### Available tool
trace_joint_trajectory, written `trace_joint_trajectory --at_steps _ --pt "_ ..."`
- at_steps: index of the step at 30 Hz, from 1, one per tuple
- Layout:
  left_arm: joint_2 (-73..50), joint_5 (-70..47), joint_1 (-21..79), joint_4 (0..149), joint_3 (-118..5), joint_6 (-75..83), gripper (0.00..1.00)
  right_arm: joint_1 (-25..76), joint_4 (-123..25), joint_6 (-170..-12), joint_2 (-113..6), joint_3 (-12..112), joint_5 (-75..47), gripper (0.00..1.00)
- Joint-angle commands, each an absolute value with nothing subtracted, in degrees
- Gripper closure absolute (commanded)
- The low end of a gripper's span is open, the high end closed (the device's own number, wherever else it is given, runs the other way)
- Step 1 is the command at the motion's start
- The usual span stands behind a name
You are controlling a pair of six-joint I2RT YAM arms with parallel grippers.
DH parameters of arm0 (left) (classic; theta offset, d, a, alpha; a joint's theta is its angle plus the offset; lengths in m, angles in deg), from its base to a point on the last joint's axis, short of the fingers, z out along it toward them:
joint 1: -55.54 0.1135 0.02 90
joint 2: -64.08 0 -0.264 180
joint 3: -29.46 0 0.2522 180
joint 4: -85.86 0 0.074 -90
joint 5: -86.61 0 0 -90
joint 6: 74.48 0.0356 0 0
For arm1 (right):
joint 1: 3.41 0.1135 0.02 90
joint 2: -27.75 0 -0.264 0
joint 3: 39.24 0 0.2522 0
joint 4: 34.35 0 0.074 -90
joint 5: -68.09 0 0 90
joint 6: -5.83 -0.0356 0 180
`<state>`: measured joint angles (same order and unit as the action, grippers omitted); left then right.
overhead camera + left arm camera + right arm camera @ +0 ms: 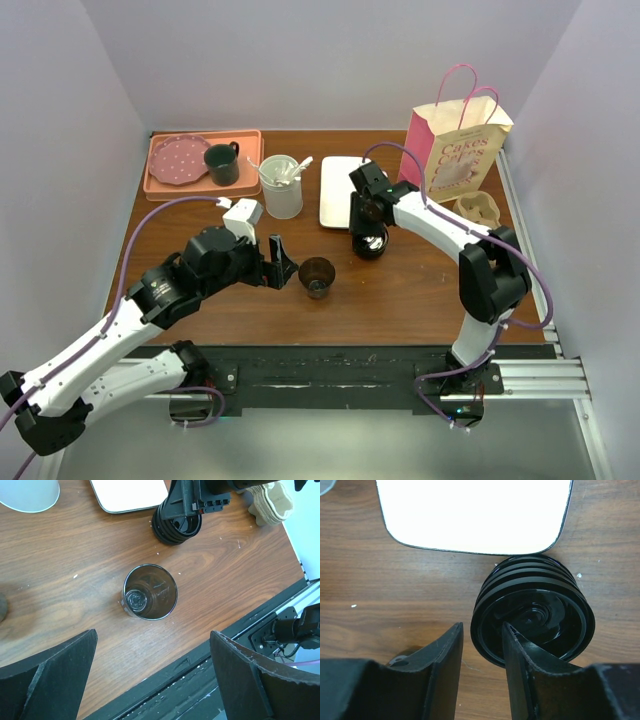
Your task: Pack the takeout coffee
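An empty dark coffee cup [317,275] stands upright mid-table; the left wrist view looks down into it [150,592]. My left gripper [283,265] is open wide and empty just left of the cup, its jaws short of it in the left wrist view [152,636]. A stack of black lids [370,243] stands behind and to the right of the cup. My right gripper [368,215] hangs over the stack, open. Its jaws straddle the left rim of the top lid [535,610], one finger [520,650] inside it and the other outside. A pink paper bag [455,150] stands at the back right.
A white tray [343,190] lies behind the lids. A cardboard cup carrier [477,208] sits beside the bag. A white cup with stirrers [281,185] and a pink tray [205,160] holding a plate and a dark mug are at the back left.
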<state>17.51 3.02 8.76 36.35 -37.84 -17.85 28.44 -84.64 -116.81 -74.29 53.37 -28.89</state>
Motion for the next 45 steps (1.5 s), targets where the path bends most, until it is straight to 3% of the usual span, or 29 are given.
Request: trace_joint_trajectory --at_steps 1,8,19,26,39,45 --pt "17.58 3.46 8.7 36.41 -38.09 -16.3 0.0 28.93 -85.1 -117.48 -74.29 56.26 -31.31 0.64" --pt "17.41 3.55 8.78 36.41 -37.92 -16.3 0.0 29.1 -84.94 -117.13 -73.5 56.26 -32.1 0.83" --pt "16.35 3.82 8.78 37.29 -38.0 -16.12 0.0 29.19 -85.99 -117.74 -73.85 56.7 -32.54 0.82" --pt "16.35 3.82 8.78 37.12 -38.44 -15.95 0.0 29.72 -86.08 -118.54 -74.2 56.26 -32.8 0.63" --pt "16.88 4.52 8.7 35.8 -39.5 -15.77 0.0 30.16 -88.19 -118.71 -75.87 57.85 -35.88 0.73" --pt "18.28 4.96 8.78 34.75 -39.23 -15.86 0.0 30.16 -86.7 -118.19 -74.3 57.05 -35.18 0.85"
